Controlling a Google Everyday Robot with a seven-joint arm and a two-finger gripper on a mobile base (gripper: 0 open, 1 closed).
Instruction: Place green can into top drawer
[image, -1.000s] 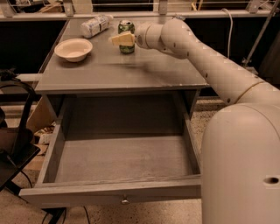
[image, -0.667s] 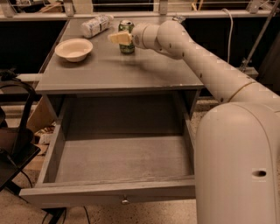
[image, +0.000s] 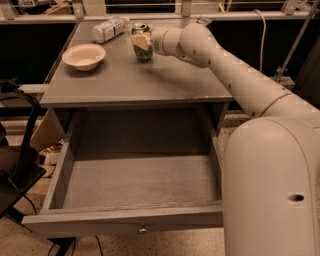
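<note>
Since the earlier frame, the arm's wrist has advanced toward the can, and the gripper (image: 141, 42) now overlaps the front of the short green patterned drink can with a silver top (image: 144, 54). It sat slightly to the side before. The can has shifted slightly; bowl and bottle have not.

Gripper state: cannot be determined from this view. It may be spread around the can or already clamped on it.

Location of task item: the can stands upright on the far part of the grey wooden tabletop (image: 140, 82), at the gripper. A pale round bowl (image: 84, 56) sits well to its side. A clear plastic bottle (image: 107, 29) lies near the far edge. The white jointed arm (image: 235, 75) reaches across the table from the robot's body.

The wide shallow grey wooden top drawer (image: 125, 220) stands pulled fully out below the tabletop, with its small round metal knob (image: 143, 230) facing the camera.

Step in hand, judged: secure the grasp.
1. Centre the can in the gripper at mid-body.
2. Close firmly without denting the thin wall.
3. Lift straight up before any sideways travel.
4. Clear the table's front edge, then descend into the drawer.
</note>
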